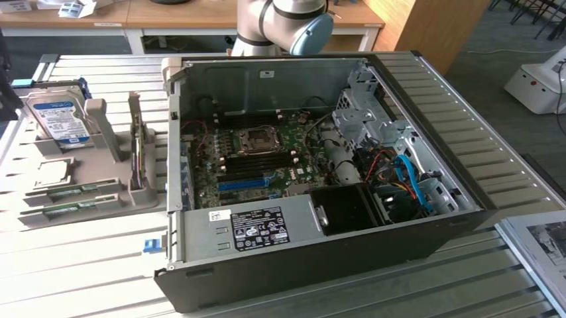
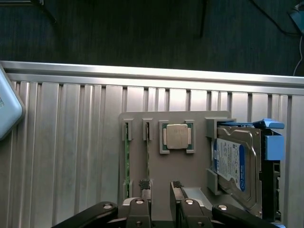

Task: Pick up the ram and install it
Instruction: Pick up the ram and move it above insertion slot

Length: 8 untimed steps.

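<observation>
Room: workshop with wooden desks [image 1: 177, 16] behind and dark floor beyond the bench.
Surface: slatted metal table [image 1: 106, 265], carrying all the items listed below.
Computer case [image 1: 309, 271]: black tower lying on its side, side panel off, interior exposed; it takes the middle of the table.
Arm [image 1: 283, 23]: grey joint with a pale blue cap, seen behind the far edge of the case.
Power supply [image 1: 256, 228]: silver box with a black label, seated at the near end of the case.
Motherboard [image 1: 265, 159]: green board flat on the case floor, bare processor socket at its centre.
Cables [image 1: 415, 185]: blue, bundled at the exterior view's right of the case.
Holder [image 2: 199, 156]: grey parts fixture on the table, beside the case at the exterior view's left.
Hard drive [image 2: 232, 161]: stands tilted in the holder's end bay, label showing.
Gripper [image 2: 160, 187]: jaws parted, holding nothing, poised over the holder.
Processor [image 2: 176, 136]: square, silver-topped, flat in its pocket between the hard drive and the ram.
Ram [image 2: 147, 156]: thin green stick on edge in the slot just beside the processor; not lifted.
Second stick [image 2: 127, 161]: in the adjoining outer slot, parallel to the ram.
Fingers [image 2: 145, 186]: one tip overlaps the ram's near end; contact cannot be confirmed.
</observation>
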Available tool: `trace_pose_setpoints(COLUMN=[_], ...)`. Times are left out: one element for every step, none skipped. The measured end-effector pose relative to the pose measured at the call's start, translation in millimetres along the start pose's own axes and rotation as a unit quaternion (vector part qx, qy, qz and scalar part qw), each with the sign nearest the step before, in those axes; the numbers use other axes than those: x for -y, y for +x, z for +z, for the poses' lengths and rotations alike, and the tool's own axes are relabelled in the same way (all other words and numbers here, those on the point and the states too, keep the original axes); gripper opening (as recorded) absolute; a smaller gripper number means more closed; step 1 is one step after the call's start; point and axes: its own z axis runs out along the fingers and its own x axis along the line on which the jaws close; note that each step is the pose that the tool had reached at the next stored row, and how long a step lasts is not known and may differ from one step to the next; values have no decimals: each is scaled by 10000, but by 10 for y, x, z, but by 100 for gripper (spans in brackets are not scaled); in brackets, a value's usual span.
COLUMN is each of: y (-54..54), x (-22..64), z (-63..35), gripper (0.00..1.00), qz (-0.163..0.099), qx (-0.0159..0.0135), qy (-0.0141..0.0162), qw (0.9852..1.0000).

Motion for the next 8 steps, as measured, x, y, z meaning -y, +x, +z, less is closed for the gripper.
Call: trace_pose_setpoints(y=[1,2,3,4,5,5,6,6], x=[0,1,1,2,2,2,3,4], z=[17,35,53,70,85,101,117,134], gripper=[30,30,30,30,30,30,30,30], qz=[0,0,0,0,0,0,0,0], qx=[0,0,0,1,0,0,1,0], qy=[0,0,0,0,0,0,1,0], qw=[10000,10000,10000,10000,10000,10000,10000,10000])
